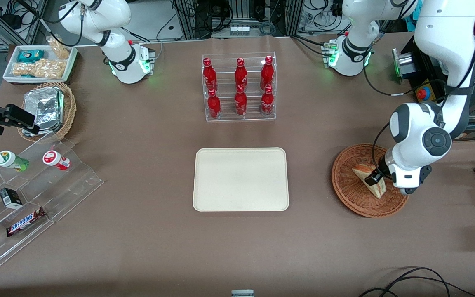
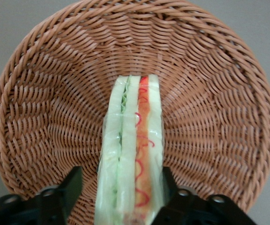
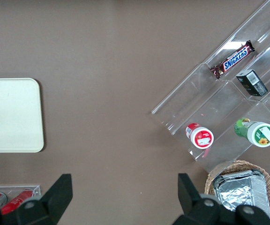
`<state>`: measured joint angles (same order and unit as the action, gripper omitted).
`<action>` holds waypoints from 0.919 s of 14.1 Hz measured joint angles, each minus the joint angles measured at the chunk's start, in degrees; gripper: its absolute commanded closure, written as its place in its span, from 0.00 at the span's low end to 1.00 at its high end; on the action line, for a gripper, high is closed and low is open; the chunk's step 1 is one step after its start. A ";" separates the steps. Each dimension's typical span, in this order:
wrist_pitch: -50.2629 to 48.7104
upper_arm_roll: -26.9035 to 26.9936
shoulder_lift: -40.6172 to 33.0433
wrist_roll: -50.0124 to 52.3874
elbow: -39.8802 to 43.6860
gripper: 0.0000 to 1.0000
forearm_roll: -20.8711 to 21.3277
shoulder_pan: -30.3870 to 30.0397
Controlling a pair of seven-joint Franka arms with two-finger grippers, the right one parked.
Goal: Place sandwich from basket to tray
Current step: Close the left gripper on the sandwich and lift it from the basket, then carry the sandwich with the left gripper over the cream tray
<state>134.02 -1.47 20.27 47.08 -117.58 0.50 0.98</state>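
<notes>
Nearest the front camera of the task's things, the tray (image 1: 241, 179) lies flat on the brown surface (image 1: 138, 247), with nothing on it. Toward the working arm's end of the surface sits the basket (image 1: 351, 194), well apart from the tray, and in it the sandwich (image 1: 375, 185) stands on edge, its bread and filling layers showing.

The hand (image 1: 374, 178) is down in the basket at the sandwich. In the left wrist view its two fingers (image 2: 69, 187) stand either side of the wedge: one looks to be touching the wrap, while the other shows a sliver of wicker between itself and the bread. So the hand looks part open, straddling the sandwich but not clamped on it; the tips themselves are in sight, one on either side.

The step in hand appears to be the grasp, the first of the task; nothing has reached the tray. The next move calls for closing gently on the soft bread so it is not crushed, then lifting clear of the basket's rim before carrying it sideways to the tray.

Farther from the camera, a clear rack of red bottles (image 1: 239, 86) stands past the tray, out of the likely path
</notes>
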 measured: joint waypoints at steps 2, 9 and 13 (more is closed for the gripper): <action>-0.07 0.00 -0.05 -0.09 0.12 0.94 0.00 -0.24; -19.89 -2.06 -3.59 -1.77 10.48 1.00 -0.08 0.67; -16.62 -9.58 -2.11 -12.33 12.37 0.95 -0.07 2.01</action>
<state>117.39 -11.05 18.17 34.75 -105.21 0.43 2.98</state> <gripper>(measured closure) 0.859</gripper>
